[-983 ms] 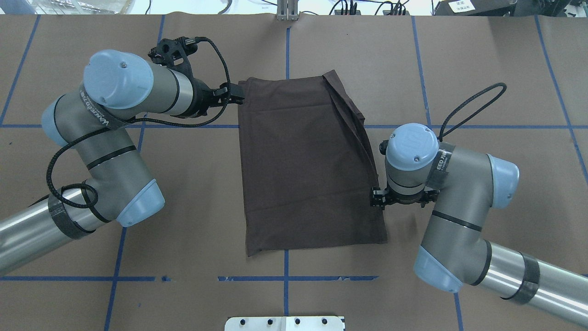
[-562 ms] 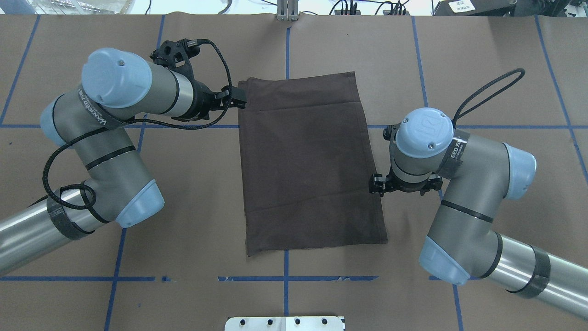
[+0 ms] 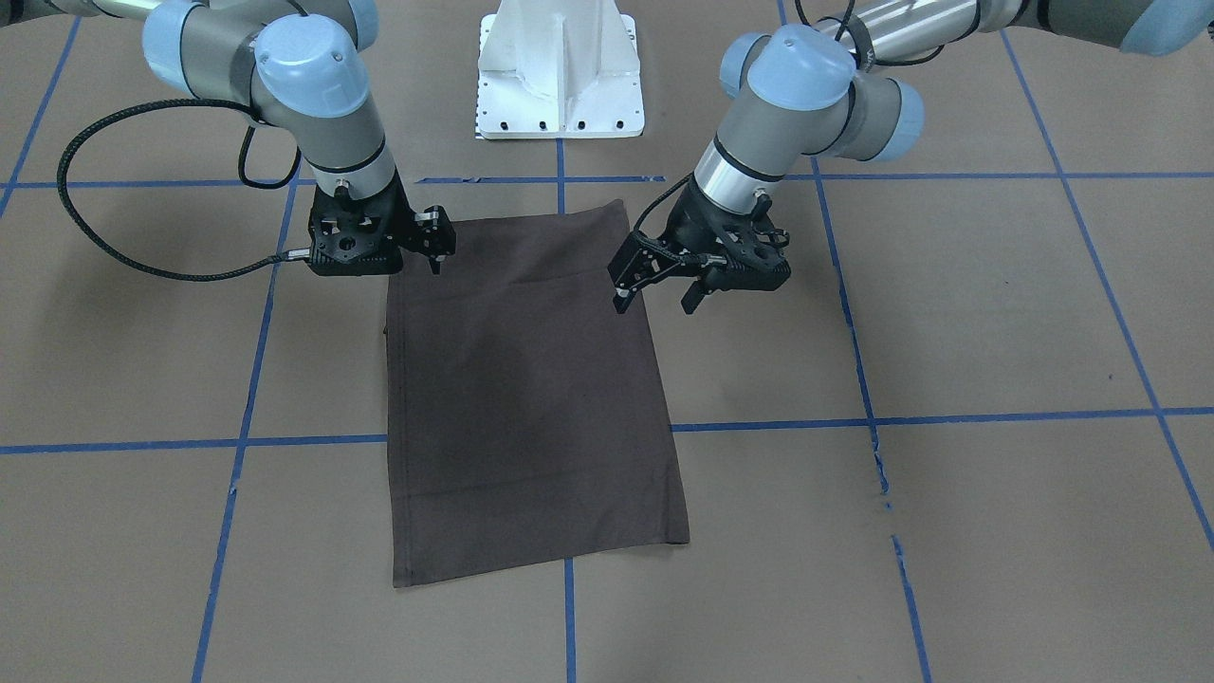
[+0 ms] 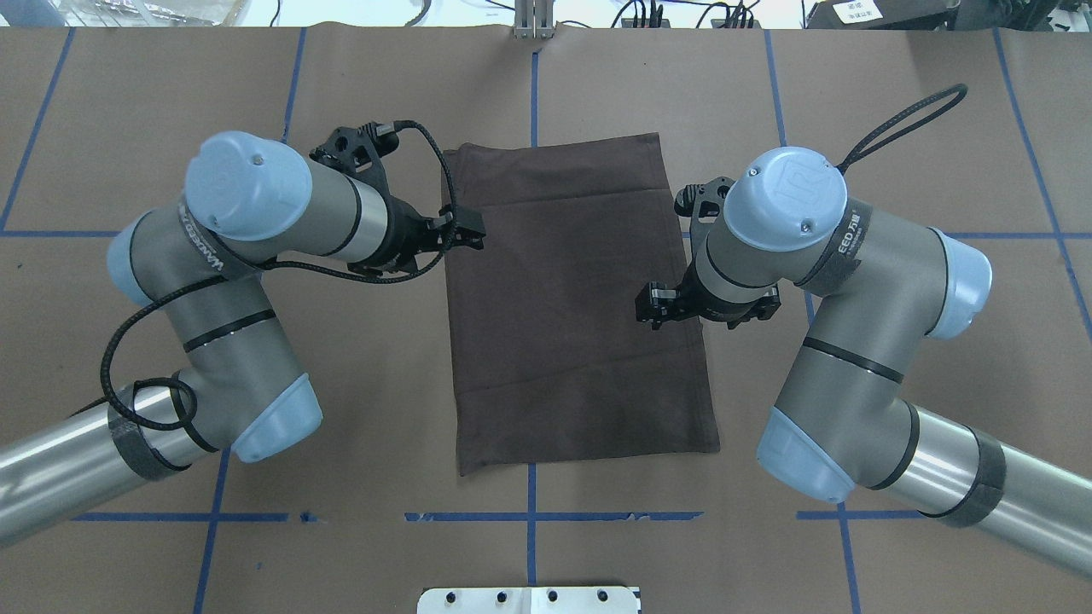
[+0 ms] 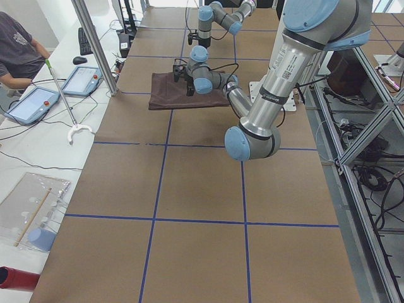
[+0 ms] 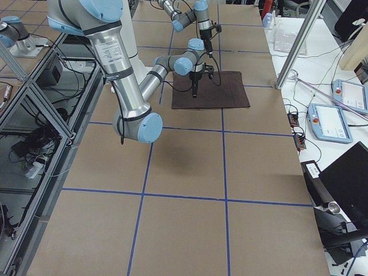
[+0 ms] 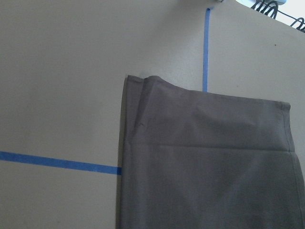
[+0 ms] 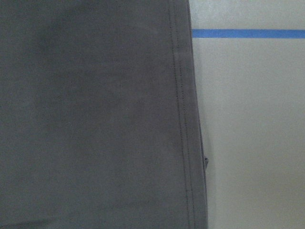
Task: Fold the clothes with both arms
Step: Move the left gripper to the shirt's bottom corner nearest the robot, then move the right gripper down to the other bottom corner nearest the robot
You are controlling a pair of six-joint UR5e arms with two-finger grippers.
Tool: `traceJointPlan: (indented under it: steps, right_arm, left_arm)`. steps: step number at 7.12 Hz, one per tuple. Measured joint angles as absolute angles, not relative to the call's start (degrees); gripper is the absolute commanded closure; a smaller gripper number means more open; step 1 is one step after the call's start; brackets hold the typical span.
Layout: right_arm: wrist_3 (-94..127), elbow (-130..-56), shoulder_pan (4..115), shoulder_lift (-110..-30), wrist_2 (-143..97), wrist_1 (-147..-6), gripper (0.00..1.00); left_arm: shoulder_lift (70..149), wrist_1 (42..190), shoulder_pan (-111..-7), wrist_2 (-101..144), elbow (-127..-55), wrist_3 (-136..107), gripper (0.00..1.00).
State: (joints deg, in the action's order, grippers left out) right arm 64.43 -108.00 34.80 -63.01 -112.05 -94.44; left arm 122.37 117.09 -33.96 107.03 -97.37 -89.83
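The dark brown T-shirt (image 4: 572, 341) lies flat on the table, folded into a tall rectangle; it also shows in the front view (image 3: 531, 398). My left gripper (image 4: 472, 233) hovers open over the shirt's left edge, toward the far end, and shows in the front view (image 3: 656, 296) with its fingers apart. My right gripper (image 4: 652, 307) is open and empty above the shirt's right side near mid-length (image 3: 436, 251). The left wrist view shows the shirt's far left corner (image 7: 205, 167). The right wrist view shows its stitched right edge (image 8: 95, 119). Collar and logo are hidden.
The table is covered in brown paper with blue tape grid lines (image 4: 531, 495). The white base pedestal (image 3: 560, 66) stands at the robot's side. An operator (image 5: 19, 50) and control tablets (image 5: 31, 104) are beyond the far edge.
The raised right flap of the shirt has dropped flat. Both grippers moved inward over the shirt: the left from the far left corner nearer and rightward, the right leftward and farther.
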Motion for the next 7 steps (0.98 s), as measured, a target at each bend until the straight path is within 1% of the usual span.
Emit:
traceJointPlan:
  steps: [2,3,5,7]
  right_arm:
    - [65.2,-108.7,35.3,-63.2,-113.1,-93.4,0.00]
    - [65.4,-108.9,35.5,-63.2,-113.1,-93.1,0.00]
    - [66.7,-108.9,35.6,-63.3,-113.1,-91.4,0.00]
    - [67.8,-108.9,35.7,-63.3,-113.0,-90.3,0.00]
  left_arm:
    - [122.3,115.3,-26.2,102.9,-98.9,-100.2,0.00]
    - [122.1,111.6,-23.0,100.7,-100.4,-104.3,0.00]
    - [121.7,103.6,-18.7,97.6,-102.9,-111.8,0.00]
    - [121.1,99.9,-15.5,95.4,-102.9,-116.4,0.00]
